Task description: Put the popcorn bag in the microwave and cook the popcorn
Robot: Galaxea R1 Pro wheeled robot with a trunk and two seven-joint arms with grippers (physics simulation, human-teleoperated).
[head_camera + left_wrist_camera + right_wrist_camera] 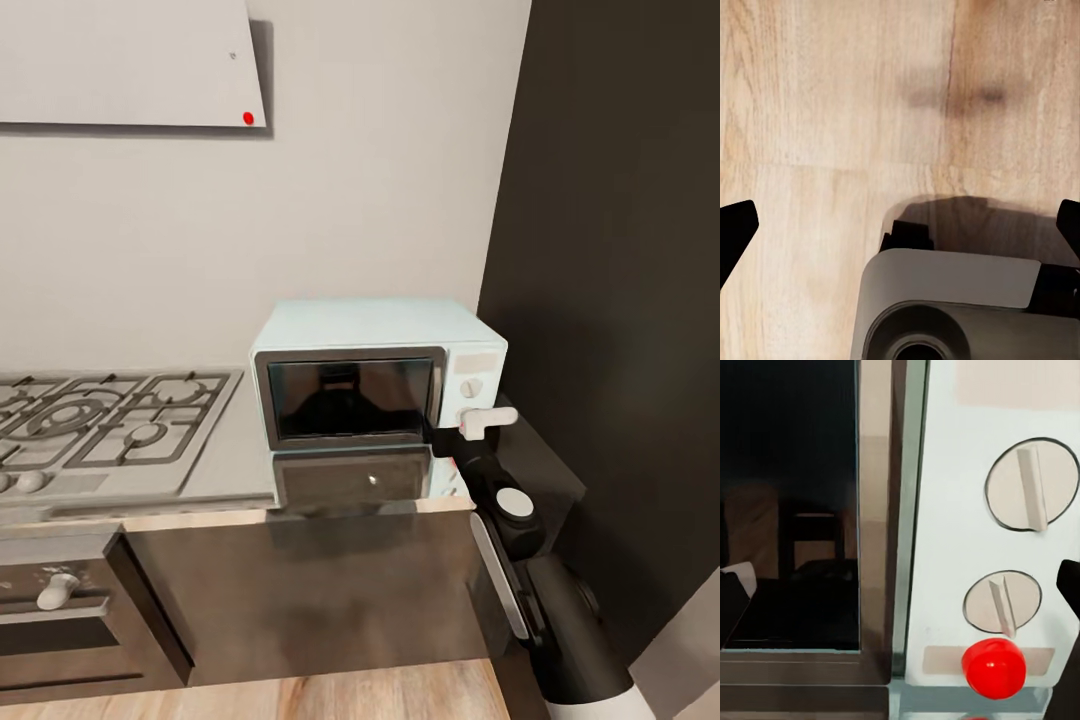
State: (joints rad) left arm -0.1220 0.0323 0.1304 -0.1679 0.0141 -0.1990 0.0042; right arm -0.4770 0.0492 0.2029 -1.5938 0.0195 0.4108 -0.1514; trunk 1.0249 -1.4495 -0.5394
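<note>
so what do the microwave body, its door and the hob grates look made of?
Microwave body: pale blue, matte, even colour; likely painted metal, maybe plastic. Door: dark glass in a grey-brown frame; its mirror-like reflections suggest a glossy pane. Hob grates: grey matte bars, probably cast metal. Being renders, none is certain.

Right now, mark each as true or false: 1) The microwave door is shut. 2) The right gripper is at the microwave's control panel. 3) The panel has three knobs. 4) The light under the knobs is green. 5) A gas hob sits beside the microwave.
1) True: the microwave has its door closed.
2) True: the right gripper is at the control panel.
3) False: two knobs, the upper and the lower.
4) False: the light is red.
5) True: the gas hob is on the countertop next to it.
</note>
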